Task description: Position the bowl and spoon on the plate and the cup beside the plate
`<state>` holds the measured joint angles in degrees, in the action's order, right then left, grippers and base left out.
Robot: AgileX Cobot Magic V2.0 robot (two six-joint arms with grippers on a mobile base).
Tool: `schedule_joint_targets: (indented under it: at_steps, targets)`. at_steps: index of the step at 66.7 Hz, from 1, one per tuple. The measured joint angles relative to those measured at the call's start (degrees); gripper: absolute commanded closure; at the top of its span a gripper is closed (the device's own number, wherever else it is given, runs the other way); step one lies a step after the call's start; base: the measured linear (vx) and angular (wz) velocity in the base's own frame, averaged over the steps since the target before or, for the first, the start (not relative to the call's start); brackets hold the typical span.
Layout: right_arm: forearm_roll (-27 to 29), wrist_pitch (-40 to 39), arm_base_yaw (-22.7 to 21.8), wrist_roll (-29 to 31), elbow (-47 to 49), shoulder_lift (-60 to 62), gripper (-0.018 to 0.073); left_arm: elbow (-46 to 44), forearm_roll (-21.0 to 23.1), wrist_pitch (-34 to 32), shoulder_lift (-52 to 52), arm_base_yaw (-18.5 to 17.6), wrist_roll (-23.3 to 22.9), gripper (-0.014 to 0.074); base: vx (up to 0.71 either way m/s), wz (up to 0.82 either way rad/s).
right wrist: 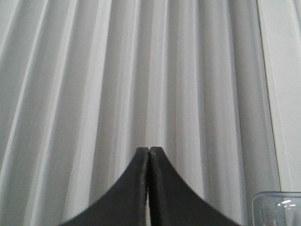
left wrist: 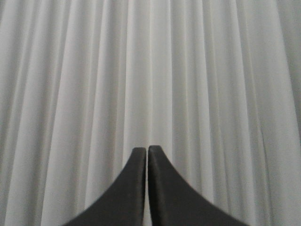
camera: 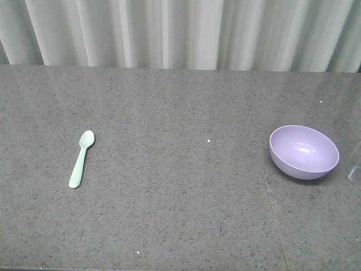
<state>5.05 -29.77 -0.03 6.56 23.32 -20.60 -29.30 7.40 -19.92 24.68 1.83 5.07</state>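
A pale mint-green spoon lies on the grey table at the left, head pointing away. A lavender bowl sits at the right, upright with its opening facing up. The plate and the cup are out of view. Neither gripper shows in the front view. In the left wrist view my left gripper is shut with nothing in it, pointing at the curtain. In the right wrist view my right gripper is shut and empty too, also facing the curtain.
The grey speckled table runs back to a white pleated curtain. A clear glassy edge shows at the far right of the table, and a clear container rim sits at the lower right of the right wrist view.
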Motion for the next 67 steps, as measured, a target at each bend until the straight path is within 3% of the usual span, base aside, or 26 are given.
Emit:
schedule_joint_targets:
  at_steps: [7, 13, 29, 41, 48, 55, 67]
  targets:
    - [4.5, 9.7, 0.0, 0.4, 11.3, -10.1, 0.0566, -12.5, 0.0, 11.4, 11.6, -1.3, 0.0, 0.0603, 0.0, 0.0]
    - [5.9, 12.6, 0.0, 1.3, 15.3, -15.6, 0.0566, -18.0, 0.0, 16.3, 18.6, -3.0, 0.0, 0.0603, 0.0, 0.0]
    - [6.4, 11.0, 0.0, 1.4, 16.3, -20.7, 0.0564, -19.4, 0.0, 15.2, 26.9, -4.2, 0.0, 0.0599, 0.0, 0.0]
    - [6.4, 25.9, 0.0, 1.8, 19.9, -22.4, 0.0535, -19.5, 0.0, 13.6, 27.5, -4.8, 0.0, 0.0562, 0.0, 0.0]
    - [6.4, 34.5, 0.0, 2.0, 24.0, -26.7, 0.0466, -19.8, 0.0, 13.0, 29.1, -6.0, 0.0, 0.0479, 0.0, 0.0]
    - [6.1, 42.9, 0.0, 2.2, 29.9, -31.5, 0.0342, -20.2, 0.0, 14.9, 31.8, -7.6, 0.2, 0.0324, 0.0, 0.0]
    - [0.4, 53.6, 0.0, 1.2, 38.2, -38.6, 0.0117, -28.8, 0.2, 26.9, 38.7, -8.2, 0.2, 0.0065, 0.0, 0.0]
